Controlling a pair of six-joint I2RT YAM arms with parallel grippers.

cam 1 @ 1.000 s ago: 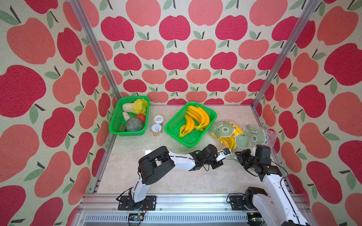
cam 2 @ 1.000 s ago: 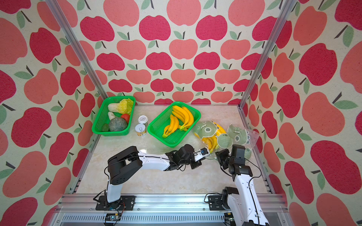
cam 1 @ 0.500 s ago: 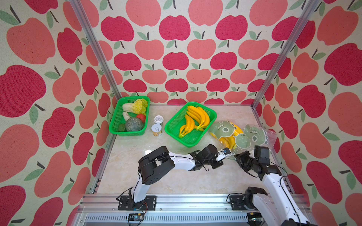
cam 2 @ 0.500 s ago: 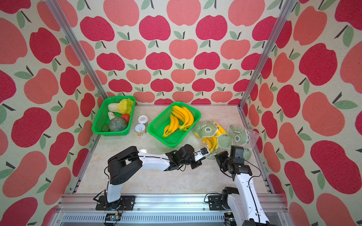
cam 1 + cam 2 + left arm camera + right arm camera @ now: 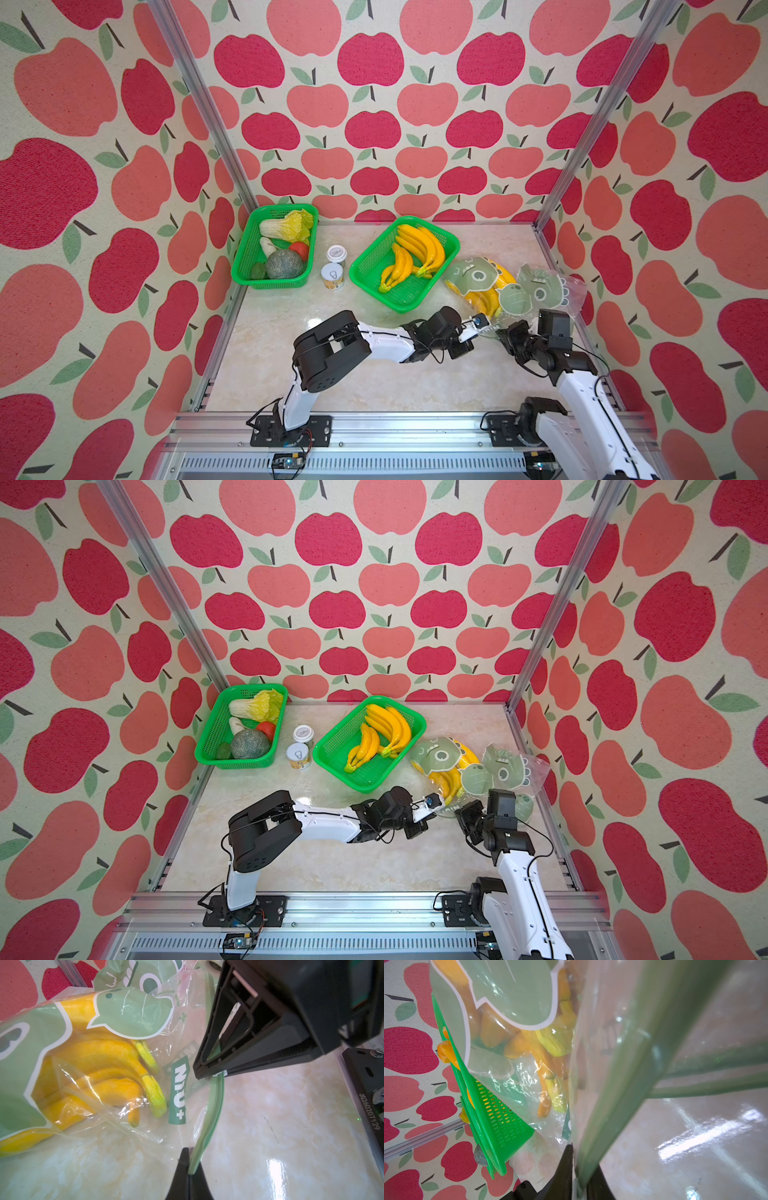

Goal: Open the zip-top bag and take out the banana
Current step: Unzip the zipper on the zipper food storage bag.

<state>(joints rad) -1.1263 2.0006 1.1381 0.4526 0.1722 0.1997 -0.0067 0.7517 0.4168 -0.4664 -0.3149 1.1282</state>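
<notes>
The green zip strip [image 5: 217, 1093] of the zip-top bag [image 5: 540, 286] is pinched by the left gripper [image 5: 191, 1165] and by the right gripper [image 5: 214, 1075]. The bag is laid by the right edge of the table [image 5: 374, 386], and the banana [image 5: 484, 301] is held inside it.

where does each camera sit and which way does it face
Top views: high over the table's front, looking down toward the back wall; both arms show, left tool and right tool meeting at the bag.
Left wrist: on the left arm, facing the bananas in the bag; own tool tips and right tool show.
Right wrist: on the right arm, facing along the zip strip toward a green basket; own tool tips show.
Shared: both wrist views show zip strip and bananas.
</notes>
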